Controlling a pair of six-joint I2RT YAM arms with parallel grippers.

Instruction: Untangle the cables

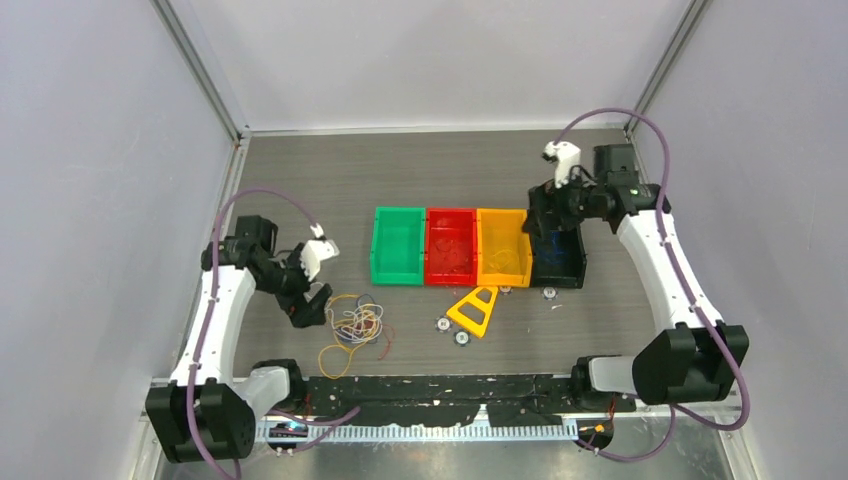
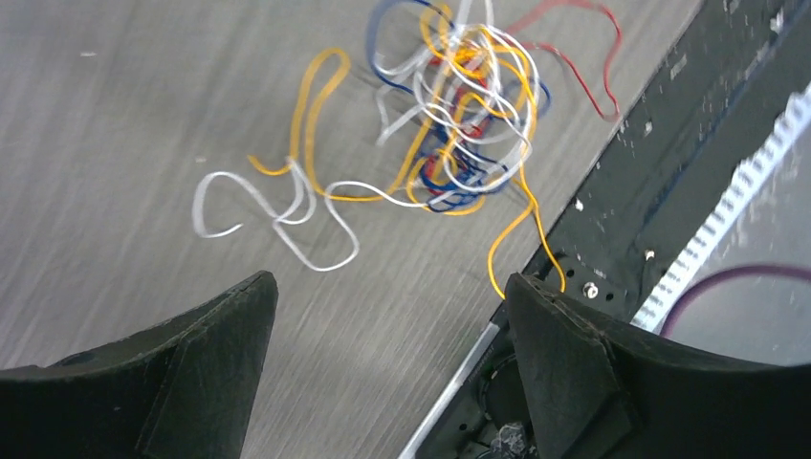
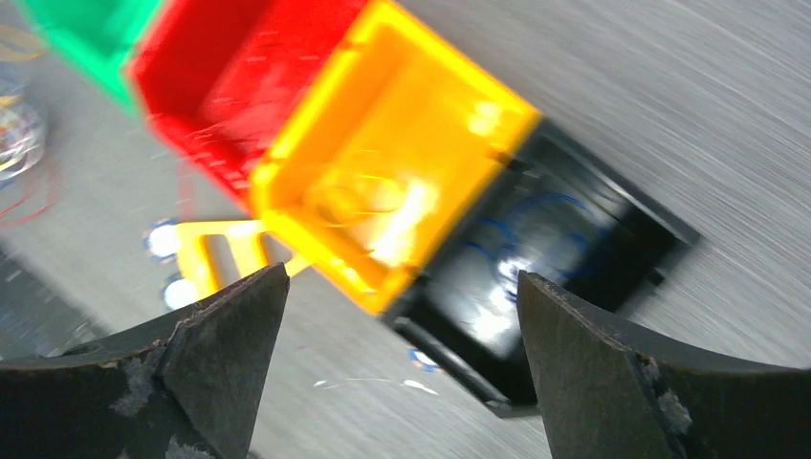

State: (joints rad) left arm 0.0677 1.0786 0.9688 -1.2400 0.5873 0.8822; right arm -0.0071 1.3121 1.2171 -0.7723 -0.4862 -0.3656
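Partly done: a blue loop (image 3: 536,225) seemingly lies in the black tray (image 3: 636,206) below the wide, empty right hand (image 3: 402,287); knotted cables (image 1: 355,325) lie by the counter's (image 1: 400,180) near-left corner, before the wide, empty left hand (image 2: 387,296).

No legible text, label, brand, number or sign appears in any view; surfaces are unmarked or too blurred.
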